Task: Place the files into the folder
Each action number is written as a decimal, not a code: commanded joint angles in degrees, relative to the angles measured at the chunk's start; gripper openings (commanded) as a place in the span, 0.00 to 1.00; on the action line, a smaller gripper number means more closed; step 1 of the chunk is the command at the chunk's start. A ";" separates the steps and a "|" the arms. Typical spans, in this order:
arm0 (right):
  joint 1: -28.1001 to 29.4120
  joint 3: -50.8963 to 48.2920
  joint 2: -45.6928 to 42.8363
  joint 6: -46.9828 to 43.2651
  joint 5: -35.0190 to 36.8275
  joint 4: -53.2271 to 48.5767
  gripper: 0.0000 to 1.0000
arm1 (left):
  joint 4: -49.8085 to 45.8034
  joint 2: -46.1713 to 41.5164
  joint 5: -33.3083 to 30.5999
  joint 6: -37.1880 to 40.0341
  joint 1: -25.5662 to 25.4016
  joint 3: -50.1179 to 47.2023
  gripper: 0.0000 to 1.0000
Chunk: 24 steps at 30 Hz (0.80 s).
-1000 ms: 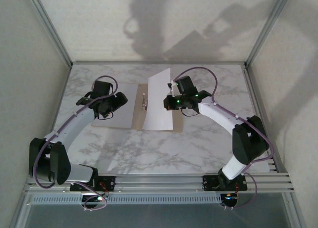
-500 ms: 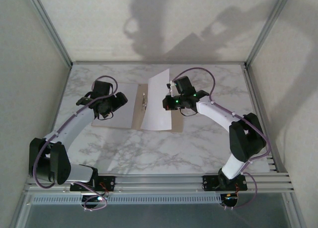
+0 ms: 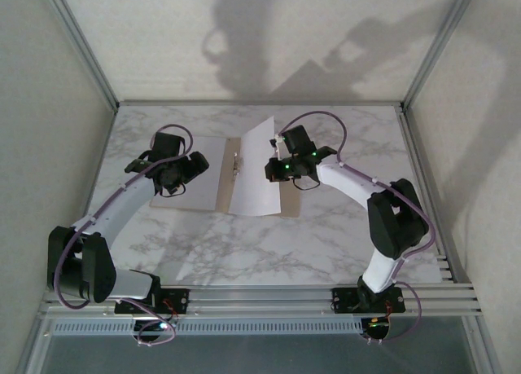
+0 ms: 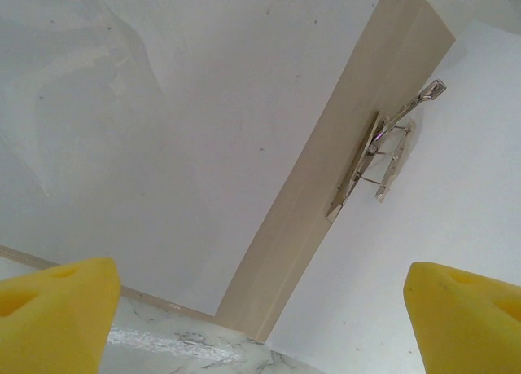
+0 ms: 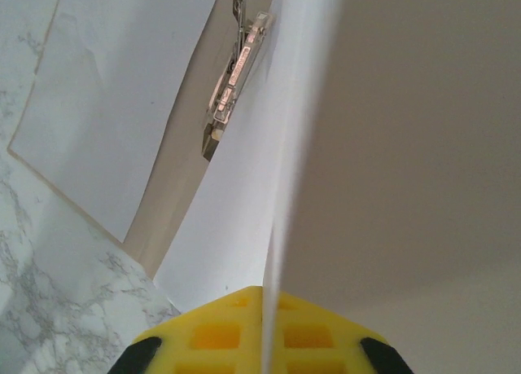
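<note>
The tan folder (image 3: 198,191) lies open on the marble, its metal clip (image 3: 237,164) along the spine. My right gripper (image 3: 275,169) is shut on the edge of a white file sheet (image 3: 254,182), holding it tilted up over the folder's right half, its lower edge near the spine. The right wrist view has the sheet (image 5: 244,211) edge-on between the yellow pads (image 5: 212,341), with the clip (image 5: 236,81) beyond. My left gripper (image 3: 191,167) hangs open over the folder's left half. From its wrist the spine (image 4: 326,195) and clip (image 4: 383,158) run between the fingertips (image 4: 53,317).
Marble tabletop (image 3: 244,244) is bounded by grey walls and aluminium posts at the back and sides. The rail (image 3: 260,297) carrying both arm bases runs along the near edge.
My right gripper has come down a little with the sheet, barely moving sideways. The left arm has stayed still.
</note>
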 commanded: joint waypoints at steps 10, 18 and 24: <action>-3.26 4.63 5.17 -3.06 -1.98 -3.98 0.10 | -1.35 -0.67 -1.84 -0.03 0.59 -0.90 0.90; -4.61 7.17 8.78 -3.20 -3.74 -5.57 0.25 | -1.35 -0.07 -1.09 0.64 0.58 -0.98 0.90; -6.18 9.31 11.63 -3.64 -4.73 -7.65 0.33 | -1.90 0.36 -1.80 1.07 0.58 -2.09 0.91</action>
